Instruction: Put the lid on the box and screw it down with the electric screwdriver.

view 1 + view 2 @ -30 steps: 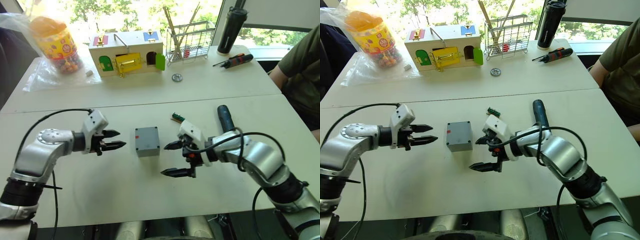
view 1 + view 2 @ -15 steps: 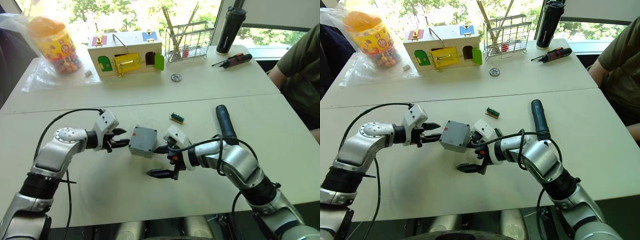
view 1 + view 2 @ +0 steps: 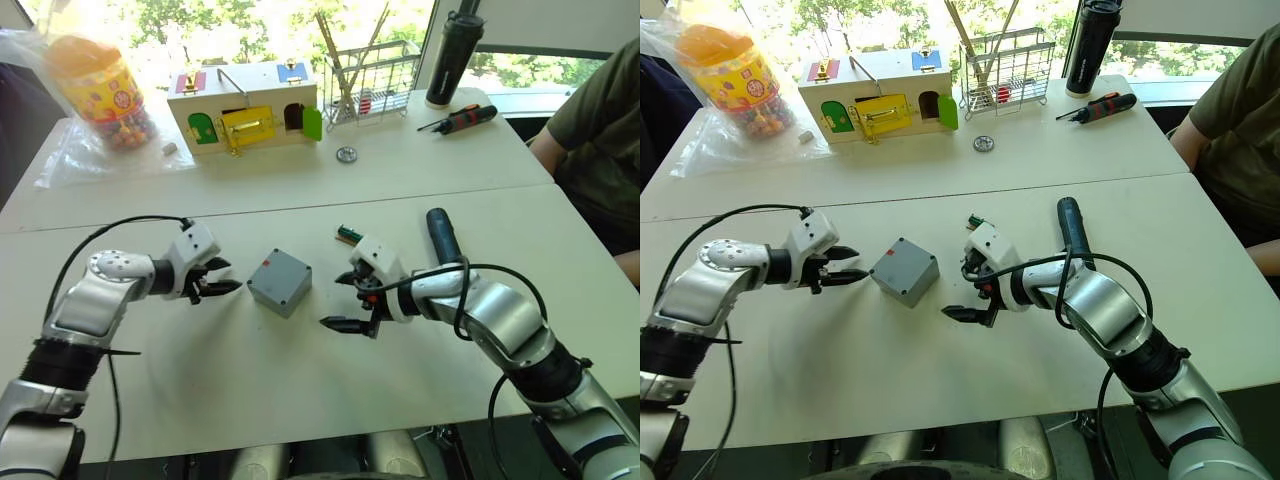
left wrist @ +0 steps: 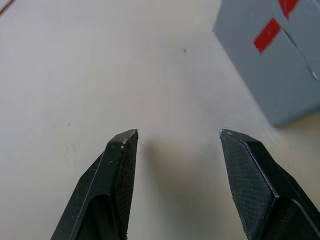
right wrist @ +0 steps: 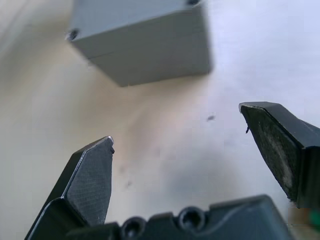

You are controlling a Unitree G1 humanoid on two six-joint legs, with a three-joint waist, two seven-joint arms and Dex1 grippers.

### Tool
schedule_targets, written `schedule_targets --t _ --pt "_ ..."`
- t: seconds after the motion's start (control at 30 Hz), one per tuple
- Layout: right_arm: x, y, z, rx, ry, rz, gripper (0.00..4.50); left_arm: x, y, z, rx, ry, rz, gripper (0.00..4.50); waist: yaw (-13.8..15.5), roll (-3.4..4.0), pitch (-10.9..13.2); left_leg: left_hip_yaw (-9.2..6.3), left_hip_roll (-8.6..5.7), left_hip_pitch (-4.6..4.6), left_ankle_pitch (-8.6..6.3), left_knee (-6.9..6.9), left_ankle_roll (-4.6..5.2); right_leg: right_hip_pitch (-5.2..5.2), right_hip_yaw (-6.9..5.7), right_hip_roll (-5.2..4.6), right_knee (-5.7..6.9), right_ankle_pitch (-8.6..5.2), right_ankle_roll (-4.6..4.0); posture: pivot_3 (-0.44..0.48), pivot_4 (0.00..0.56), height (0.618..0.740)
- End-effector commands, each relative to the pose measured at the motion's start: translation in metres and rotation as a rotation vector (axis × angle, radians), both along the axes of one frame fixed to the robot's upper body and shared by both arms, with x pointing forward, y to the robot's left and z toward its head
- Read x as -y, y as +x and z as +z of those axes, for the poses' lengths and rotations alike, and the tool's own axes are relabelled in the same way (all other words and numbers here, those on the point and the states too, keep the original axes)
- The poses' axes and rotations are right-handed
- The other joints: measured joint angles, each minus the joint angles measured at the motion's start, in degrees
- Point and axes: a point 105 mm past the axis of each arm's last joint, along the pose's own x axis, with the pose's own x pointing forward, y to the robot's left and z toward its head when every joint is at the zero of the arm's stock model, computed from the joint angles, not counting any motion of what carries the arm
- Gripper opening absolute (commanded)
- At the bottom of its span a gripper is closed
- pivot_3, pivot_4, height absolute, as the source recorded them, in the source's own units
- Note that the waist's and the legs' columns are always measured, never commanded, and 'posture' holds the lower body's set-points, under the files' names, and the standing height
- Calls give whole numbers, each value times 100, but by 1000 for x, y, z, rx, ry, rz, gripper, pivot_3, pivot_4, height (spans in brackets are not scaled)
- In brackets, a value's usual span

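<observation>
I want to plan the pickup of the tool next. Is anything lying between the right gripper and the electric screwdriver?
Nothing visible does. The electric screwdriver lies on the table just beyond the right arm, and the right gripper, fingers open, faces the box instead. A small green part lies nearby, off to the side of the tool.

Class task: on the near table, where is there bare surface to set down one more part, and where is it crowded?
Bare: the near strip in front of the box and both grippers, left and right. Crowded: between the grippers around the box, and by the electric screwdriver.
</observation>
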Motion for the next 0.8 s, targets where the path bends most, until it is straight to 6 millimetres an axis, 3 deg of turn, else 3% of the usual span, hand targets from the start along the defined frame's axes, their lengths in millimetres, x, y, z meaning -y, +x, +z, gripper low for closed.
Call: schedule_targets --t 0.03,0.23,0.8 --pt "-9 12 10 93 12 41 4478 8 -18 13 -33 -63 -63 2668 0 0 0 0 0 0 0 0 0 1 0 -1 0 0 0 0 150 740" --pt "-23 19 6 113 29 110 4478 29 -30 10 -63 -125 -80 2668 69 0 0 -1 -4 0 0 16 0 12 0 -4 0 0 0 0 150 740" --pt "-36 -17 2 22 85 205 4478 39 -1 8 46 -140 -16 2668 55 -1 0 -3 -4 0 1 15 -1 10 -2 4 2 0 0 0 150 740"
